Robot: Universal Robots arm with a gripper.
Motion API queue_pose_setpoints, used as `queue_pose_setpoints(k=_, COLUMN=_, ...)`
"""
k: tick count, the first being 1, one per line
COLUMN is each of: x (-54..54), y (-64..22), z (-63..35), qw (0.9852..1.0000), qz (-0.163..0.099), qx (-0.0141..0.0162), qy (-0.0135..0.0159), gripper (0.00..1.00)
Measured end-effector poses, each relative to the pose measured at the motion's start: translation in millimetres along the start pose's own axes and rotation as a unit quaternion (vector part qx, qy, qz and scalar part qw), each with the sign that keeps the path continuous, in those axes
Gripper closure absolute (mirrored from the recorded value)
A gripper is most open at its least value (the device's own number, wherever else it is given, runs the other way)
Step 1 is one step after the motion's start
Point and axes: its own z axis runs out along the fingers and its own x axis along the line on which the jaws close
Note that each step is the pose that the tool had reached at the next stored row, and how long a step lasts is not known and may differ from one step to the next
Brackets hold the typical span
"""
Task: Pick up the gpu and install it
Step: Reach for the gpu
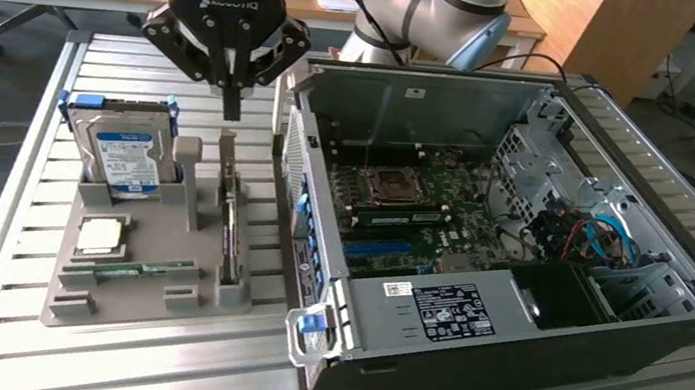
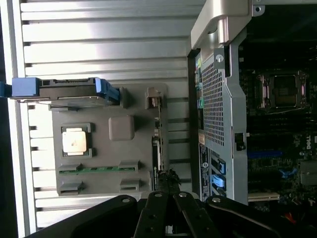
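One gripper [image 1: 233, 107], fingers pressed together and pinching nothing; it hangs above the grey tray [image 1: 118, 308], over the far end of the gpu [image 1: 232, 225], with a clear gap between tip and card.

Gpu stands on its long edge in the tray's slot nearest the case [image 1: 473, 368]; seen edge-on as a thin dark strip in both views; not yet lifted.

Wrist view: closed gripper [image 2: 167, 181] lies in line with the gpu [image 2: 157, 144], its tip just over one end of the card.

Other tray contents: drive [image 1: 124, 154] upright at the far end, blue-white label facing the camera; CPU [image 1: 100, 235] lying flat in its pocket; memory stick [image 1: 144, 269] lying in the near clips, green edge showing.

Case sits on the slatted table [image 1: 96, 369], just beside the tray on the exterior view's right, side panel off, motherboard [image 1: 417, 204] exposed.
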Motion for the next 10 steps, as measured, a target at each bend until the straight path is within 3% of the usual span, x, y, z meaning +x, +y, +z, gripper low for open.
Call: queue_pose_setpoints(k=10, x=2.6, y=-9.4, z=0.6, qw=1.0, qz=0.0, qx=-0.0001, qy=-0.0001, gripper=0.89)
